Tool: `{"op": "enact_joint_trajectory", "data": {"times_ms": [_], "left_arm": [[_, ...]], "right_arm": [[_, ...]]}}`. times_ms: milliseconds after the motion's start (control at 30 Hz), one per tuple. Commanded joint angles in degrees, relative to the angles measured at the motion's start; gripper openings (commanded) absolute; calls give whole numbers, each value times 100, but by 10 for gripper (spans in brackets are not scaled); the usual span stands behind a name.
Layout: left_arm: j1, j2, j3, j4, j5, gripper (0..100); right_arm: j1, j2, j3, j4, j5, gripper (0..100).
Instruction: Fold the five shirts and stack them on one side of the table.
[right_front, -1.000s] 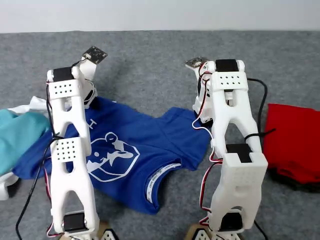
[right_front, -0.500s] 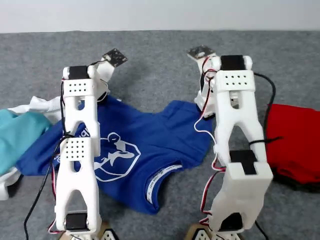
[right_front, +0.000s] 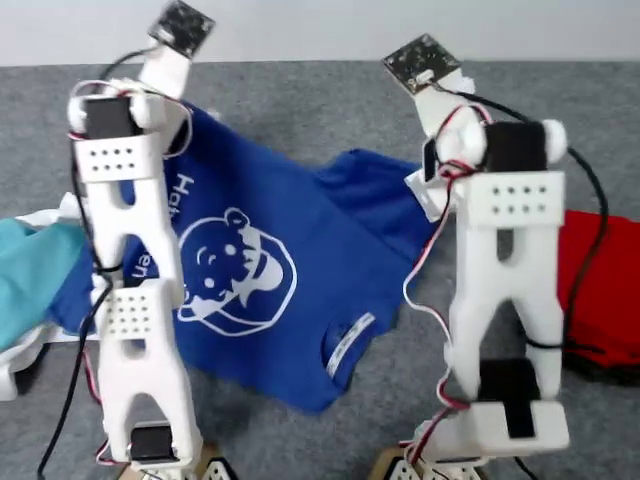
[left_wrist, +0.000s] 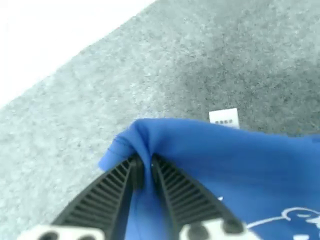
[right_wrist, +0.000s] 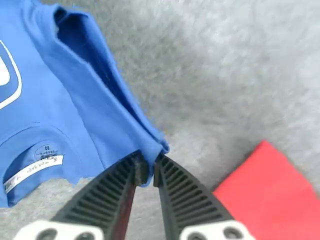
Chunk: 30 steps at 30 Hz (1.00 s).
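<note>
At the table's (right_front: 300, 100) left edge I have a teal shirt (right_front: 30, 270) in a heap, with a white shirt (right_front: 55, 212) poking out from under it toward the far side. Just beside them, my left gripper (left_wrist: 144, 166) is clenched on a bunched corner of the blue shirt (right_front: 250, 270), the fabric folding over the fingertips (a small white tag sticks out past the cloth's edge close by). The blue shirt spreads across the middle of the table between the two arms, white print facing up, collar and neck label pointing toward the near edge, and its left side touches the teal heap. On the other side, my right gripper (right_wrist: 148, 167) is clamped on the shirt's right edge, with a ridge of cloth running away from the pinch. Beyond that arm, at the table's right edge, the red shirt (right_front: 600, 290) lies flat and folded, well apart from the blue one.
</note>
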Motion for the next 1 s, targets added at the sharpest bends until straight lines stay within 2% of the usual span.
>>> {"op": "enact_joint_trajectory", "data": {"times_ms": [0,167,300,433,567,633,733,833,967], "left_arm": [[-70,-1213,884,132,35,4],[-53,-2919,3644,132,-387,5],[-44,-4149,6132,97,-756,5],[193,-4747,8233,-114,-809,5],[501,-4853,9763,-905,-791,6],[598,-4862,10105,-1169,-791,9],[624,-4879,9947,-1134,-738,65],[501,-4879,9262,-818,-290,138],[378,-4879,8189,-193,-211,176]], "right_arm": [[233,-637,-62,207,255,10],[620,-769,-35,224,580,10],[620,-760,378,233,976,10],[479,-760,1407,224,1266,10],[189,-760,2171,207,1301,10],[57,-760,2382,198,1301,10],[4,-760,2541,22,1301,10],[84,-760,2567,-119,1301,10],[365,-760,2567,-321,1301,10]]}}
